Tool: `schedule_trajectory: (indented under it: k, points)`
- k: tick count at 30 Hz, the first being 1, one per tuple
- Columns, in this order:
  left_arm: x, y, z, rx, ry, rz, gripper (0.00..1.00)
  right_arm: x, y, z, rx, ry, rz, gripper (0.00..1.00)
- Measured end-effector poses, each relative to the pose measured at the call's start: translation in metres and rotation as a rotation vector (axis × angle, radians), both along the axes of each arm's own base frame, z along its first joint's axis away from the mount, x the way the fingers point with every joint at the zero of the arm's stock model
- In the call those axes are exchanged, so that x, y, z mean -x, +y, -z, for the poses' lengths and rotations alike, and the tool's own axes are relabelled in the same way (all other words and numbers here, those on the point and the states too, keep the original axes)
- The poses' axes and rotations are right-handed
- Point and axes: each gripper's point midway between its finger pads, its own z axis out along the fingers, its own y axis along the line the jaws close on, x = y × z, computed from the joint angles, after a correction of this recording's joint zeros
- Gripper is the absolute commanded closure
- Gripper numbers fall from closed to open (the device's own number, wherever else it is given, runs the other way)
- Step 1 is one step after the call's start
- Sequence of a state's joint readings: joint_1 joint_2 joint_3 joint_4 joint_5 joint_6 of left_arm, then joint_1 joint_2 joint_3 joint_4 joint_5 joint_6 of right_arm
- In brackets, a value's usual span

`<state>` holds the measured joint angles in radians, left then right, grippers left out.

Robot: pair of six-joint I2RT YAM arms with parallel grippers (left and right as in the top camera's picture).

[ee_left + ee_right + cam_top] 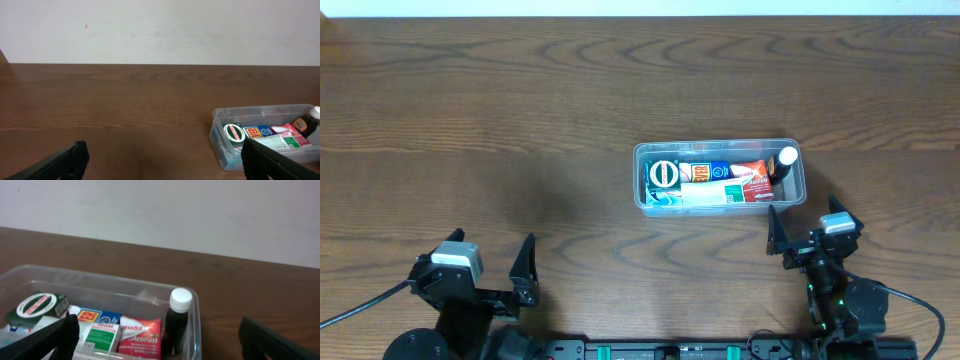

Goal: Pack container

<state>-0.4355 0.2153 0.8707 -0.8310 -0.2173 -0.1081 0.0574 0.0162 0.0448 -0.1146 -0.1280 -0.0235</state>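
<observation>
The clear plastic container (pixel 718 147) stands right of the table's middle. It holds a dark bottle with a white cap (pixel 786 160), a red packet (pixel 751 178), a white and green box (pixel 705 192), a blue and red box (pixel 705 171) and a green round-labelled item (pixel 663 175). It also shows in the left wrist view (pixel 220 132) and the right wrist view (pixel 100 282), bottle (pixel 177 320) upright at its right end. My left gripper (pixel 525 275) is open and empty at the front left. My right gripper (pixel 800 232) is open and empty just in front of the container's right end.
The wooden table (pixel 520 120) runs to a white wall at the back. The arm bases sit at the front edge, left (pixel 450 300) and right (pixel 845 300).
</observation>
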Motion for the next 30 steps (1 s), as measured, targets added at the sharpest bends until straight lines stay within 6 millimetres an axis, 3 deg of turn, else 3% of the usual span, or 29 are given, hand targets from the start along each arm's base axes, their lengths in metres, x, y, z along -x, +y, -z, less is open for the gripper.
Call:
schedule_trajectory:
  k: [30]
  points:
    - [0.0, 0.0, 0.0, 0.0, 0.0, 0.0, 0.02, -0.0005, -0.0011, 0.0037, 0.01, 0.005, 0.003, 0.01]
